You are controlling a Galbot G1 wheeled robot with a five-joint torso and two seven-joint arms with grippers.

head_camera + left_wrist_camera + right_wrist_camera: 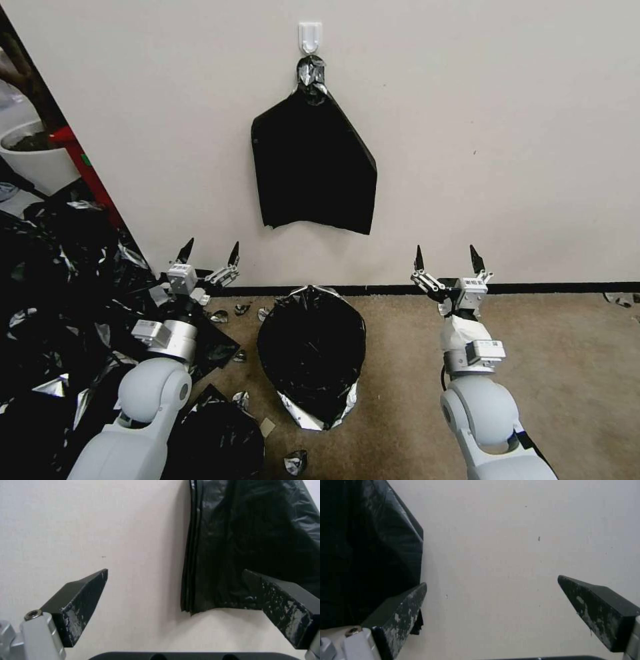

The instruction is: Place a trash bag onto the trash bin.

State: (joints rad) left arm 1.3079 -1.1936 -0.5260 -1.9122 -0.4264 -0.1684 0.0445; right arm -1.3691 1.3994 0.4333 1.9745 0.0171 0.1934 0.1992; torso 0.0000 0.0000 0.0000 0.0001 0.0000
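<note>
The trash bag [311, 350] is already spread over the trash bin, covering it so fully that none of the cream plastic shows; its glossy black mouth gapes open toward the camera and a silvery crumpled fold hangs at the near rim. It stands on the brown carpet floor [567, 373], close to the black baseboard [533, 289] of the white wall [480, 133], roughly midway between the two arms. Above it, on the wall, a flat sheaf of black bags [313, 167] hangs by its silvery neck from a white hook [310, 35]; the left wrist view shows the sheaf's layered edge [246, 542] and the right wrist view shows its other side [366, 555]. The left gripper [209, 253] is raised at the wall to the left of the bin, its dark pointed fingers spread wide and holding nothing. The right gripper [448, 259] is raised at the wall to the right of the bin, its fingers likewise spread wide and empty. Both are well apart from the bagged bin. To the left, a big heap of black bags [60, 300] covers the floor, with loose scraps [240, 310] lying near the bin, and a white plant pot [33, 157] stands beyond the heap.
</note>
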